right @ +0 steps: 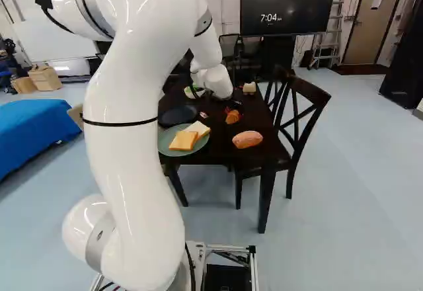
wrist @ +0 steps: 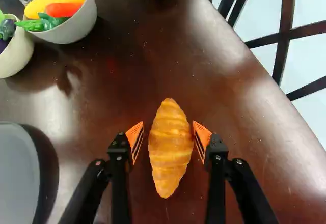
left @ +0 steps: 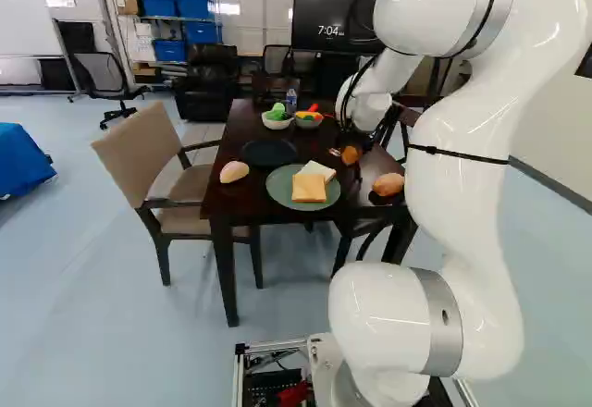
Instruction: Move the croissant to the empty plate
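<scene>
Croissant lies on the tabletop, just above centre of the right base view; the hand is open around it, one finger on each side. The gap on the dark plate side is plainly wider; the far pad is very near the crust, contact uncertain. Step judged: final alignment before closing. Risk 1: uneven closing. The nearer pad would likely push first and skid or twist the croissant; cause, hand off-centre. Risk 2: slip on lift. The body tapers to both ends, so a bite away from the thick middle could squeeze it out. Risk 3: wrong height. Fingertip clearance from the wood cannot be judged; too high pinches only the rounded top, too low scrapes. Risk 4: transfer. A low path could catch the dark plate's rim and shove it towards the green plate, which bears bread at the centre of the left base view. Risk 5: release near the rim, letting the croissant roll off. Remedy: centre, close gently, lift clear, lower over the plate's middle.
</scene>
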`<state>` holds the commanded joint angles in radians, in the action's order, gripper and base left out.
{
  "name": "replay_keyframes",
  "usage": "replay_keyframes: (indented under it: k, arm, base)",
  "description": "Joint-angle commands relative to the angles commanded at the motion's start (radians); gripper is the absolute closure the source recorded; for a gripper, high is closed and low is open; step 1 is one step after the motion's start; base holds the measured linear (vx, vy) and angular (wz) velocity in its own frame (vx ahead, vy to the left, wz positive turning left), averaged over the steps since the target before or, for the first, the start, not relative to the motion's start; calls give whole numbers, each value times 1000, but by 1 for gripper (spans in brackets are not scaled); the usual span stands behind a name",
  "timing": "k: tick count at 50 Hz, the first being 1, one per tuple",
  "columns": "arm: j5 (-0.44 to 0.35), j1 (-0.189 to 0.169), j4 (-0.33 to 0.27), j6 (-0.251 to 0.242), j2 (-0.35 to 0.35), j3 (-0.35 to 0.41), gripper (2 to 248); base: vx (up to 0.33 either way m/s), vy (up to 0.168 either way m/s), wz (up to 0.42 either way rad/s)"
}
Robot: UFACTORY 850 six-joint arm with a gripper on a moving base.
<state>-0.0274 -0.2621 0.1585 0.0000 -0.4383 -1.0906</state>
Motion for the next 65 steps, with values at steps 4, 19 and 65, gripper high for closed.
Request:
replay_keyframes:
  k: [4,19,65]
  arm:
    - [0,0,0,0,-9,-3,98]
    - [0,0,0,0,-9,-3,98]
    - [3,5,0,0,19,-9,124]
  base:
    - [0,0,0]
    - [0,0,0]
    - [0,0,0]
